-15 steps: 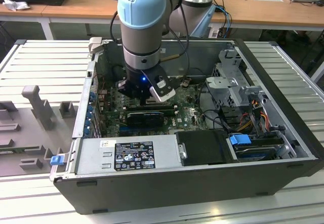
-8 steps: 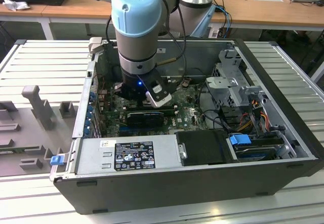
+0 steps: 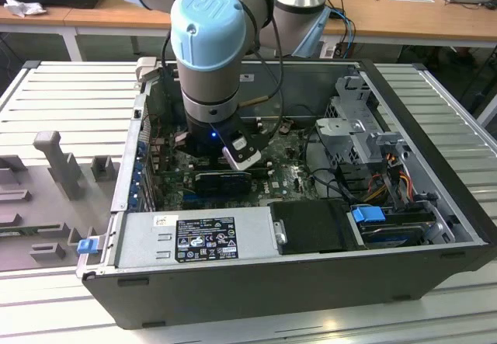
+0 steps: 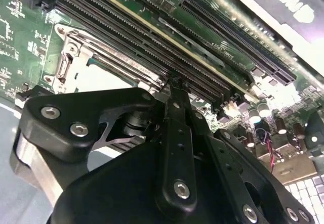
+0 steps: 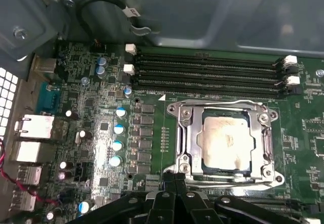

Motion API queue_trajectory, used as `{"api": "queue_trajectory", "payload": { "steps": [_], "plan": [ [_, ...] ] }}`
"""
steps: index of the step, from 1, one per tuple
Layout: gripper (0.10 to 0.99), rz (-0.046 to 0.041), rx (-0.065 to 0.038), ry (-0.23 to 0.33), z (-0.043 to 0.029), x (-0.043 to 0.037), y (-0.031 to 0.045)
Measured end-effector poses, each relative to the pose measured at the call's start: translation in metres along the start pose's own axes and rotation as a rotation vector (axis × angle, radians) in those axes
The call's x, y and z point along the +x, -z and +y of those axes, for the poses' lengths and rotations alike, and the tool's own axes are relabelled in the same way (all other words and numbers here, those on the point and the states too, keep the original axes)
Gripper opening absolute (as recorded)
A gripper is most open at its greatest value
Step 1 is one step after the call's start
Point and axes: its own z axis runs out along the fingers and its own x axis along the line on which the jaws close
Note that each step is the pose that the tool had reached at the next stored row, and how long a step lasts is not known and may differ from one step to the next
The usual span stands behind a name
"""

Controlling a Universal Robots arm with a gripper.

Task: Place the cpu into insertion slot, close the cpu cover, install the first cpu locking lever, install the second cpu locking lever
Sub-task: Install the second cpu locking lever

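The cpu (image 5: 225,142), a silver-grey square with a tan stain, lies in the insertion slot (image 5: 202,172) on the green board. The cpu cover (image 5: 188,133), a metal frame with a square cut-out, lies flat over it. A thin wire lever (image 5: 223,102) runs along the cover's far edge. My gripper (image 5: 175,179) is shut with nothing seen between its fingers, its tips just off the cover's near edge. In the second wrist view the gripper (image 4: 174,85) ends beside the socket frame (image 4: 76,62) and the long black memory slots (image 4: 152,42). In the exterior view the gripper (image 3: 225,161) reaches down into the open case.
Long black memory slots (image 5: 207,72) with white clips lie just beyond the socket. Capacitors (image 5: 117,128) and rear ports (image 5: 35,128) stand to one side. The case walls (image 3: 435,150), drive cage (image 3: 365,134), power supply (image 3: 194,239) and cables (image 3: 388,181) surround the board.
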Motion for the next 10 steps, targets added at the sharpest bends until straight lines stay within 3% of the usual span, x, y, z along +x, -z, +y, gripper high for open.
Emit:
{"api": "queue_trajectory", "payload": {
  "steps": [5,7,10],
  "plan": [
    [0.106,-0.0005,-0.016,0.000,-0.0006,0.0031,-0.0044],
    [0.106,-0.0012,-0.028,-0.001,-0.0004,0.0032,-0.0051],
    [0.106,-0.0021,-0.029,0.000,0.0004,0.0029,-0.0035]
  ]
}}
